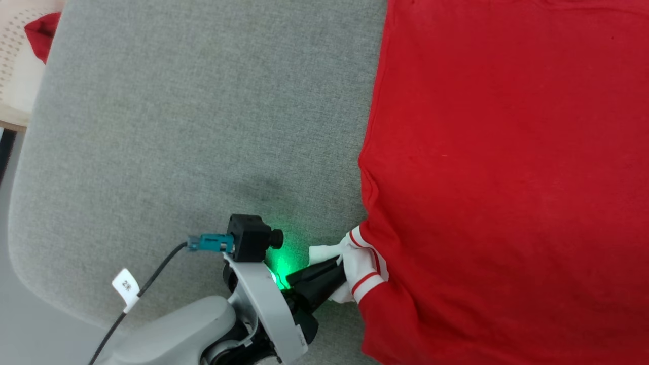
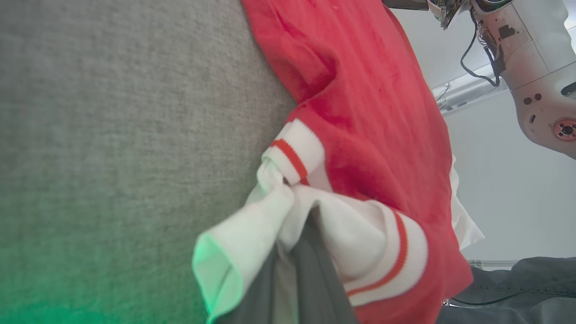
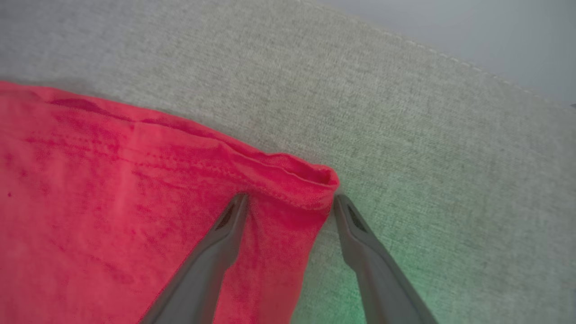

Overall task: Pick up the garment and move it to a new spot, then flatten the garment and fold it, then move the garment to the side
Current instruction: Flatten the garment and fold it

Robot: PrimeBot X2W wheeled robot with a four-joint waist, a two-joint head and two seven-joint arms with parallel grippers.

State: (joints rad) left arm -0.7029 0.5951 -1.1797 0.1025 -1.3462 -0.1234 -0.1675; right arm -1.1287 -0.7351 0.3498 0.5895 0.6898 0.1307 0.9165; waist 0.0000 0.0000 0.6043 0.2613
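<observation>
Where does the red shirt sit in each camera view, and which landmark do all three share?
Head view: red shirt covers the right side, white cuff pinched by the left end effector.
Left wrist view: red shirt runs from top centre down to lower right.
Right wrist view: red shirt covers the left half, hem corner inside the open right end effector.
Shared landmark: the grey fabric surface.
</observation>
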